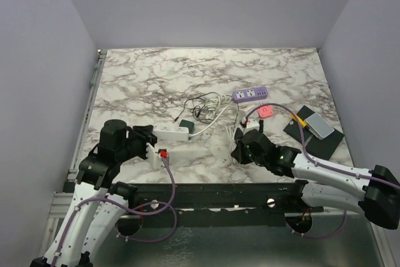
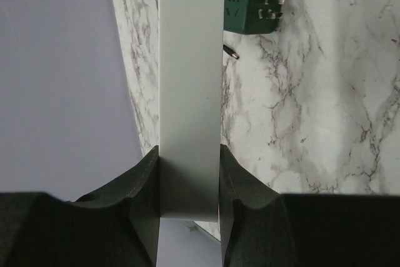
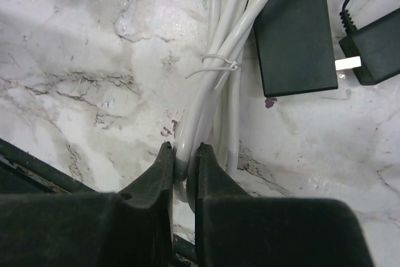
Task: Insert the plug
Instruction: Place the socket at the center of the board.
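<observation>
As the overhead view shows it, the left gripper [image 1: 147,136] clamps one end of a white power strip [image 1: 172,132] held up above the marble table [image 1: 144,79]. A green adapter [image 1: 187,127] sits just beside the strip's far end. The right gripper [image 1: 240,147] is low over a loose bundle of white cord [image 1: 232,128], with a purple strip [image 1: 250,94] farther back.

From the left wrist, the left gripper [image 2: 189,154] is closed partway, its jaws pressed flat against both long sides of the power strip [image 2: 189,79]. The strip runs straight away toward the green adapter [image 2: 250,4].

From the right wrist, the right gripper [image 3: 184,154] is nearly shut, pinching a strand or two of the white cord [image 3: 206,104]. A twist tie [image 3: 215,64] binds the bundle farther along, and a black adapter [image 3: 294,35] lies just beside it. The plug itself cannot be picked out for certain; it is probably at this cord's end, out of view.

The cord looks light, limp and slick, so a hold on it will not steer the prongs. The stiff plug body is the better place to take hold. The strip seems light and rigid, so the left grip should brace it.
</observation>
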Robot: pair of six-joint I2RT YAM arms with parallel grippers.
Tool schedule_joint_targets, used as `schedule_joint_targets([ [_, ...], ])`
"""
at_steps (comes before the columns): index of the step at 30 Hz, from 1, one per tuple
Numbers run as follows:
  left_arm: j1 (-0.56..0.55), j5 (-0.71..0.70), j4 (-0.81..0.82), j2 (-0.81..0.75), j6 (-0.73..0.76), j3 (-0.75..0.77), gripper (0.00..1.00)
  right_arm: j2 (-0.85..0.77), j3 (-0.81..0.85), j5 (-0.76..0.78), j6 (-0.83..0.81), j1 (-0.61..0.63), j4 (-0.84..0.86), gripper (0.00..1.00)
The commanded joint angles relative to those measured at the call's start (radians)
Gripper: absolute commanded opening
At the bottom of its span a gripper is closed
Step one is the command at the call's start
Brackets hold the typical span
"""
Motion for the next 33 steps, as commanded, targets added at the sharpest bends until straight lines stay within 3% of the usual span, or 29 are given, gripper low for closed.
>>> schedule_joint_targets([
  [1,0.002,0.039,-0.072,-0.061,0.075,-0.089,0.00,0.068,0.048,-0.091,0.030,0.007,-0.066,0.02],
  [4,0.001,0.017,-0.061,-0.112,0.112,-0.184,0.00,0.131,0.067,-0.103,0.020,0.025,-0.045,0.10],
  [8,0.002,-0.004,0.054,-0.262,0.183,-0.359,0.00,0.144,0.092,-0.135,-0.002,0.038,-0.034,0.45],
  [12,0.002,-0.041,0.171,-0.428,0.254,-0.526,0.00,0.055,0.109,-0.205,-0.052,0.039,-0.025,0.61],
  [15,0.002,-0.068,0.215,-0.511,0.306,-0.608,0.00,-0.013,0.119,-0.279,-0.090,0.039,-0.023,0.65],
  [19,0.001,-0.073,0.252,-0.471,0.352,-0.645,0.00,-0.035,0.135,-0.329,-0.107,0.038,0.014,0.69],
  [21,0.001,-0.069,0.261,-0.433,0.375,-0.641,0.11,0.000,0.157,-0.330,-0.112,0.038,0.032,0.69],
  [26,0.001,-0.048,0.187,-0.276,0.395,-0.537,0.22,0.138,0.224,-0.299,-0.127,0.038,0.109,0.68],
  [33,0.001,-0.031,-0.048,0.021,0.453,-0.298,0.61,0.366,0.363,-0.321,-0.171,0.037,0.242,0.68],
])
